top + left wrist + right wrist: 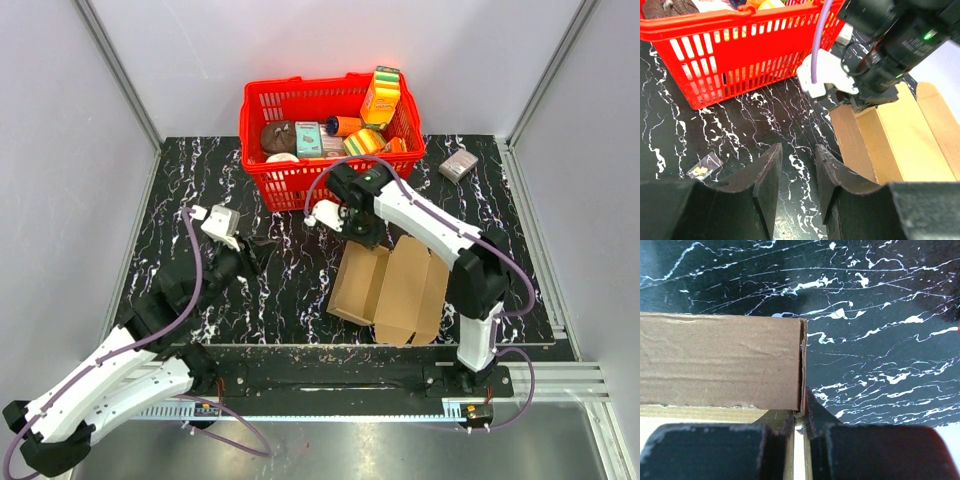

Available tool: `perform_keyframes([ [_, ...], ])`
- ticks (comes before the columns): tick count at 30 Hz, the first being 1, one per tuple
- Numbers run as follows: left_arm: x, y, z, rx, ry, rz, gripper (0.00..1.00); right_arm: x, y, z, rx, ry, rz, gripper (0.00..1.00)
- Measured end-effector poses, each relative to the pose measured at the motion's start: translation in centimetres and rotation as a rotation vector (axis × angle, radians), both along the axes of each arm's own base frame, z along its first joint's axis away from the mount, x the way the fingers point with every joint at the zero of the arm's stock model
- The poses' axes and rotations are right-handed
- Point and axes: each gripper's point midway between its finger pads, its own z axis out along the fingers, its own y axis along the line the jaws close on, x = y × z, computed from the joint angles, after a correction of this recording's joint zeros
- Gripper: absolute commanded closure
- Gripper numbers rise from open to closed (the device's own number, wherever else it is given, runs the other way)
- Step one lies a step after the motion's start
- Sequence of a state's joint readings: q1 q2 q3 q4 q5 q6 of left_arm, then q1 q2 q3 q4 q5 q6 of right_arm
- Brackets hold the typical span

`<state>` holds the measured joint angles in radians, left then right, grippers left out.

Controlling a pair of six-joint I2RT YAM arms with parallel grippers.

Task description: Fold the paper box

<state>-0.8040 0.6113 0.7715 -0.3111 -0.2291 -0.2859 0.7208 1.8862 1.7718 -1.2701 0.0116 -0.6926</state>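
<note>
While the right gripper (800, 412) is pinched together on the thin edge of one raised flap, the paper box of plain brown kraft cardboard (400, 290), a half-open sheet with creases, lies on the black marble-patterned table (290, 300). In the top view it is at about 4 o'clock from the table's middle, and the clamped corner is at its 11 o'clock. The left gripper (797, 175) hangs at 9 o'clock of the box, well apart from it, its two fingers spread and nothing between them. We judge that the fold is only at its beginning, and we see three dangers. Nothing presses the sheet down, so a pull on the flap may drag the whole box over the smooth table instead of bending the crease. The grip takes only a narrow strip, so the cardboard may slip out or tear. Also, the red plastic basket (290, 185) stands near, at 12 o'clock of the right wrist, and a high swing could knock it.
</note>
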Motion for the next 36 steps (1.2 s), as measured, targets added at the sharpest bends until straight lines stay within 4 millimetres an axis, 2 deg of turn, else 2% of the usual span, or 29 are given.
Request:
perform_keyframes([
  [10, -0.1, 0.6, 0.6, -0.016, -0.019, 0.019, 0.61, 1.1, -0.3, -5.6, -0.159, 0.062, 0.001, 1.00],
  [13, -0.1, 0.7, 0.6, -0.016, -0.019, 0.020, 0.61, 1.0, -0.1, -6.6, -0.180, 0.073, 0.011, 1.00],
  [21, -0.1, 0.6, 0.6, -0.015, -0.019, 0.020, 0.61, 0.4, 0.8, -6.8, -0.199, 0.061, 0.047, 0.92],
  [29, -0.1, 0.6, 0.5, -0.014, -0.016, 0.020, 0.60, -0.2, 1.7, -6.9, -0.200, 0.057, 0.074, 0.75],
  [36, -0.2, 0.7, 0.3, -0.013, -0.013, 0.022, 0.60, -0.2, 1.9, -7.6, -0.211, 0.070, 0.079, 0.66],
])
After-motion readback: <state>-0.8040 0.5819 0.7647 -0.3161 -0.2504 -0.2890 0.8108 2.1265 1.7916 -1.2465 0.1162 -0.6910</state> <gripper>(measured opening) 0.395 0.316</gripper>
